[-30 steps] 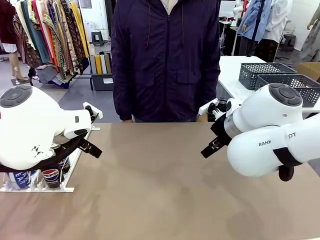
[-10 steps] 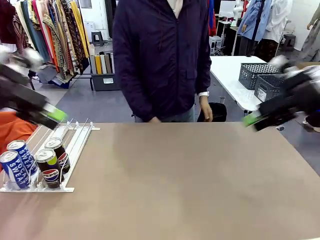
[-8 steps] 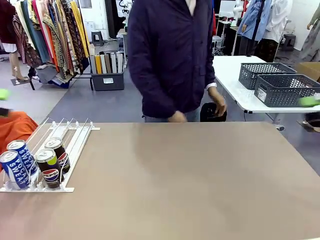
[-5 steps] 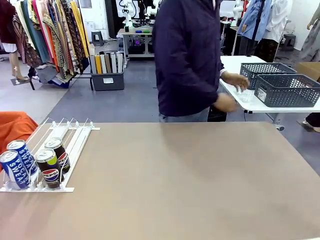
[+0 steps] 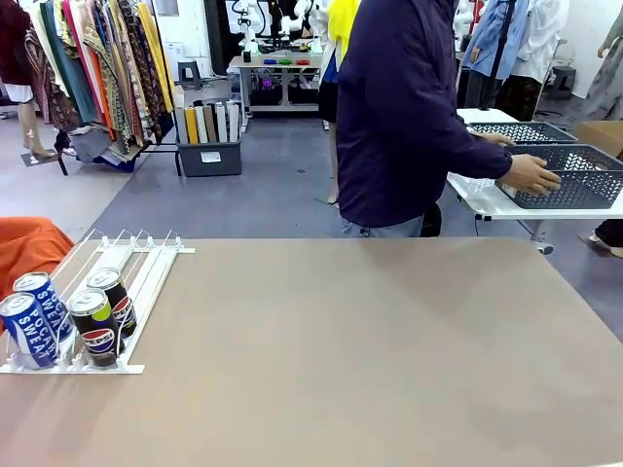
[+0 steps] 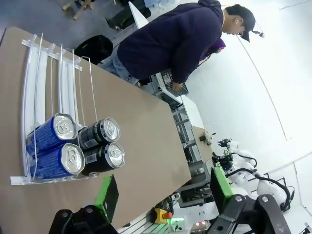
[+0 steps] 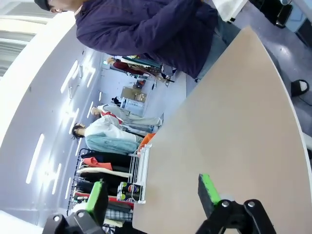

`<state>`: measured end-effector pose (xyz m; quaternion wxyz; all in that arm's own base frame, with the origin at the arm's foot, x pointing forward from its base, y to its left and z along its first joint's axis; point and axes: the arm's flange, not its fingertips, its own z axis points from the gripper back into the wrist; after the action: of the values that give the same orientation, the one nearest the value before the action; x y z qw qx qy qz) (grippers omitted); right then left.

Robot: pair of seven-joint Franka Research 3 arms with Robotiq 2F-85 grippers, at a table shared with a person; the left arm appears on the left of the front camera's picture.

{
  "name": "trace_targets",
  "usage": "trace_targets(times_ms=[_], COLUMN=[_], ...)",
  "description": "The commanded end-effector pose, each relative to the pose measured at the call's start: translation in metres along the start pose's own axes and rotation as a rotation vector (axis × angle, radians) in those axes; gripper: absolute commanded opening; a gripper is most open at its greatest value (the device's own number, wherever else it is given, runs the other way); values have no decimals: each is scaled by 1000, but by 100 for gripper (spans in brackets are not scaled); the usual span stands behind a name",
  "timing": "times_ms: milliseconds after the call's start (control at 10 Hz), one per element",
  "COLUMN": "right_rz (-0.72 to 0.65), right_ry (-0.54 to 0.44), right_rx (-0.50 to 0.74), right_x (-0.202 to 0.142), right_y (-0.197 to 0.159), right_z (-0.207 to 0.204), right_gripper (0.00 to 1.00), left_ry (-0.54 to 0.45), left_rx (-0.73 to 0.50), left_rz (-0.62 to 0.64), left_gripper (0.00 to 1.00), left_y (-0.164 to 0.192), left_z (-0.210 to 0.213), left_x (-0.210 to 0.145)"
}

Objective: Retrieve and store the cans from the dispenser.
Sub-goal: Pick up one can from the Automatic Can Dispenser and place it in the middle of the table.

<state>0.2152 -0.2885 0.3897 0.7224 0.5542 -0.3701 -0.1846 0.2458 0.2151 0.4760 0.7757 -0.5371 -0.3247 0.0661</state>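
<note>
Both arms have swung up and off the sides of the worktop [image 5: 350, 341], which they crowded a few seconds ago, so its brown surface now lies open from edge to edge. Over the same stretch the person [image 5: 409, 117] has stepped from the far middle towards the robot's right. They now lean over a white side table [image 5: 475, 197] with one sleeve stretched out to a dark grey lattice basket [image 5: 574, 173]; their fingers are on its rim.

At the robot's left the dispenser [image 5: 146, 277] sits where it did, with its load unchanged. Two blue Pocari Sweat cans [image 5: 27, 326] stand in the outer lane and two black Pepsi cans [image 5: 97, 326] in the inner one, all four crowded at the near end.

Seen from its wrist, the left hand [image 6: 163, 191] hangs high above that near end, its green pads spread wide with nothing between them. The right hand [image 7: 152, 194] is likewise spread and empty, well apart from the dispenser.

My reading is that no can has been drawn yet. The basket being fetched is probably where they will be stored, so the left hand looks best placed to start.
</note>
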Motion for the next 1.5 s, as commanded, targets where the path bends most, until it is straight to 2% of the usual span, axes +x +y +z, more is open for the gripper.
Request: trace_targets(times_ms=[0, 100, 200, 300, 400, 500, 600, 700, 800, 900, 1000, 1100, 1200, 1300, 1400], right_rz=[10, 10, 10, 10, 10, 10, 10, 10, 10, 10, 10, 10, 10, 10, 10], right_ry=[-9, -9, -9, -9, -9, -9, -9, -9, -9, -9, -9, -9, -9, -9, -9], right_rx=[6, 6, 6, 6, 6, 6, 6, 6, 6, 6, 6, 6, 6, 6, 6], right_x=[0, 0, 0, 0, 0, 0, 0, 0, 0, 0, 0, 0, 0, 0, 0], right_y=[13, 13, 13, 13, 13, 13, 13, 13, 13, 13, 13, 13, 13, 13, 13], right_z=[8, 8, 8, 8, 8, 8, 8, 8, 8, 8, 8, 8, 8, 8, 8], right_gripper=[100, 100, 100, 100, 100, 100, 100, 100, 100, 100, 100, 100, 100, 100, 100], left_ry=[-11, 0, 119, 241, 386, 458, 538, 548, 554, 561, 646, 596, 530, 530, 575], left_rx=[-16, 0, 119, 289, 524, 748, 887, 1078, 1192, 1234, 1296, 1268, 1174, 1174, 1255], left_rz=[-28, 0, -43, -77, -107, -146, -257, -366, -442, -493, -501, -461, -461, -461, -493], left_gripper=[100, 100, 100, 100, 100, 100, 100, 100, 100, 100, 100, 100, 100, 100, 100], left_y=[-2, 0, -12, -24, -36, -45, -59, -67, -79, -90, -91, -90, -98, -98, -98], left_z=[2, 0, -13, -25, -47, -72, -97, -116, -135, -148, -160, -167, -159, -159, -171], left_x=[0, 0, 2, 6, 8, 4, 0, -2, -4, -4, -8, -2, -2, -2, -6])
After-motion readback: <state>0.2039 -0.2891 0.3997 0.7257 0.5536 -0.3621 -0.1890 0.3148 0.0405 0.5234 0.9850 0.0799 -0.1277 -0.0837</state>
